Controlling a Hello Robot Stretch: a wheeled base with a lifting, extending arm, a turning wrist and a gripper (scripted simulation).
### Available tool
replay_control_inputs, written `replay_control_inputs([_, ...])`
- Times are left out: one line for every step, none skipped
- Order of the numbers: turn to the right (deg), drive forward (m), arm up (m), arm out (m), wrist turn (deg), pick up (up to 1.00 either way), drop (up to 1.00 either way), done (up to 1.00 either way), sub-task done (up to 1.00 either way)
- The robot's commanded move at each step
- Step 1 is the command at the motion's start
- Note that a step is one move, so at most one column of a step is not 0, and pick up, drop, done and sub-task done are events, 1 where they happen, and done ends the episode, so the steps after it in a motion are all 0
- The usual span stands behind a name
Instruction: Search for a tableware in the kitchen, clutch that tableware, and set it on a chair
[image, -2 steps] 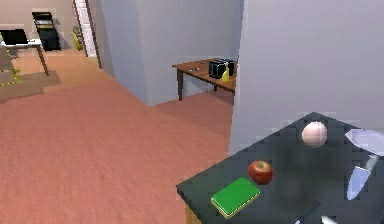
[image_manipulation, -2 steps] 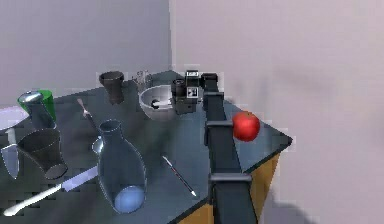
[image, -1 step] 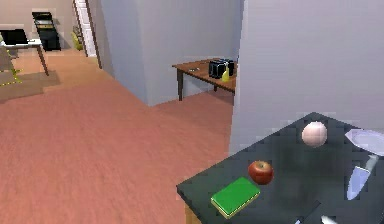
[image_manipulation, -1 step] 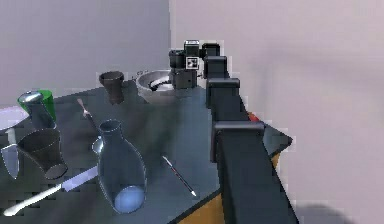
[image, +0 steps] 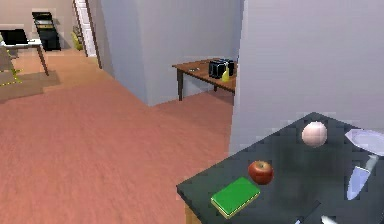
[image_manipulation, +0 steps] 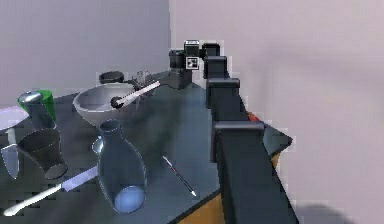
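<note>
On the dark countertop (image_manipulation: 190, 140) stands a grey bowl (image_manipulation: 98, 102) with a white-handled utensil (image_manipulation: 135, 95) leaning on its rim. Around it are a green cup (image_manipulation: 38, 102), a dark cup (image_manipulation: 45, 150), a clear glass bottle (image_manipulation: 120, 170), a knife (image_manipulation: 55, 190) and a thin utensil (image_manipulation: 178, 175). My arm (image_manipulation: 250, 170) reaches out along the counter's right side. The gripper (image_manipulation: 155, 78) is just beyond the bowl, near a small dark cup (image_manipulation: 110, 77). I cannot tell whether it holds anything. In the forward view the same counter (image: 290, 195) carries a pale plate (image: 366, 140) and a knife blade.
A red apple (image: 261, 171), a green book-like block (image: 235, 197) and a pale round thing (image: 314, 133) lie on the counter. A grey wall (image: 300, 60) rises behind. A wooden side table (image: 200, 72) bears a black box. Far left stand a desk (image: 25, 42) and a black chair (image: 45, 22) across open reddish floor (image: 90, 140).
</note>
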Motion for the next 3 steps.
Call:
replay_control_inputs([0.0,0.00,0.00,0.00,-45.0,0.00,0.00,0.00,0.00])
replay_control_inputs([0.0,0.00,0.00,0.00,-21.0,0.00,0.00,0.00,0.00])
replay_control_inputs([0.0,0.00,0.00,-0.40,0.0,0.00,0.00,0.00,0.00])
